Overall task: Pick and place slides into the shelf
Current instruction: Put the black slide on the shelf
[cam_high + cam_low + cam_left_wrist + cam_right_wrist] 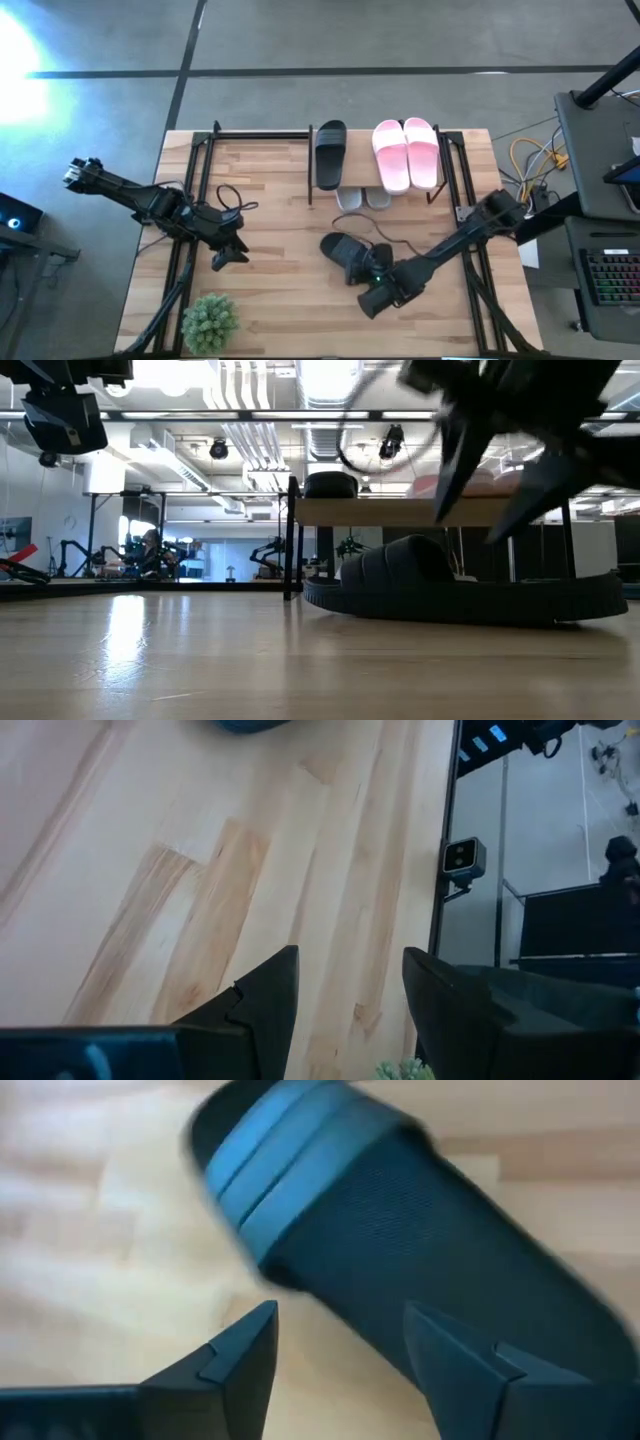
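Loose black slide: lies flat on the worktop, on the near side of the shelf, just past the right hand's fingertips and not touching them.
Right hand: fingers spread apart, holding nothing, low over the worktop, on the far side of the loose black slide from the shelf.
Shelf: a second black slide and the pink pair on its top plank; the light grey pair on the lower tier, toes showing.
Left hand: fingers apart, empty, above bare worktop well away from the shelf.
Potted plant: at the worktop's edge, near the left hand.
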Tool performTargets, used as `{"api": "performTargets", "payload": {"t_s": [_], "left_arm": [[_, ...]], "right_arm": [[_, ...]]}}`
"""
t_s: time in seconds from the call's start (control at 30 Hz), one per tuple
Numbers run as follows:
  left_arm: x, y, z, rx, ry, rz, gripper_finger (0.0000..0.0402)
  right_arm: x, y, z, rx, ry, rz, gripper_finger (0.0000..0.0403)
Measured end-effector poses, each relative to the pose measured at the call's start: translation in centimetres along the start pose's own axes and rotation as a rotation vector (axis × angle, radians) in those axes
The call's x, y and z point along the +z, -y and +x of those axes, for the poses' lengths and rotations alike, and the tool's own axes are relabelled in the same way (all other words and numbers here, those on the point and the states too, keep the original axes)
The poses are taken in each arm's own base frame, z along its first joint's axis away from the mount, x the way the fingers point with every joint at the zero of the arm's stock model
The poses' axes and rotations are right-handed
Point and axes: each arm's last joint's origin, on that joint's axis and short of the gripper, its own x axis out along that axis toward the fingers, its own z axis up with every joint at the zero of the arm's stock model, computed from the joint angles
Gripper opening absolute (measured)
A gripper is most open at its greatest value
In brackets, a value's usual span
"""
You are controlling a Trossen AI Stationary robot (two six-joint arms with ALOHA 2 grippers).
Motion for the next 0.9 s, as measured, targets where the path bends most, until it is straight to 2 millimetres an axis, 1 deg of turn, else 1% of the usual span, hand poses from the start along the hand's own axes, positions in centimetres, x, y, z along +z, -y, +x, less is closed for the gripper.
{"api": "performTargets", "payload": {"t_s": [0.07,0.13,0.27,0.37,0.43,0.57,0.67,0.83,0.9], "left_arm": [[0.0,0.0,0.0,-0.002,0.001,0.000,0.0166],[0.0,0.0,0.0,0.000,0.000,0.004,0.0166],[0.0,0.0,0.1,0.001,-0.001,0.004,0.0166],[0.0,0.0,0.1,0.001,-0.001,0.001,0.0166],[0.0,0.0,0.1,0.002,-0.001,0.000,0.0166],[0.1,0.0,0.2,0.022,0.014,-0.002,0.0166],[0.1,-0.1,0.2,0.037,0.031,-0.002,0.0166],[0.2,-0.1,0.3,0.039,0.032,-0.003,0.0166],[0.2,-0.1,0.3,0.040,0.032,-0.006,0.0166]], "right_arm": [[-0.2,-0.3,-1.1,0.021,0.008,-0.146,0.0209],[-0.3,-1.0,-2.5,0.051,0.025,-0.361,0.0210],[-0.6,-2.5,-5.0,0.108,0.035,-0.929,0.0205],[-0.4,-3.0,-5.9,0.102,0.054,-1.338,0.0203],[-0.1,-3.1,-5.8,0.075,0.072,-1.543,0.0205],[0.9,-2.5,-4.7,-0.035,0.061,-1.811,0.0210],[1.4,-1.8,-3.4,-0.098,0.038,-1.971,0.0212],[1.5,-0.7,-1.3,-0.133,0.027,-2.097,0.0212],[1.5,-0.5,-0.8,-0.158,0.089,-2.129,0.0211]]}}
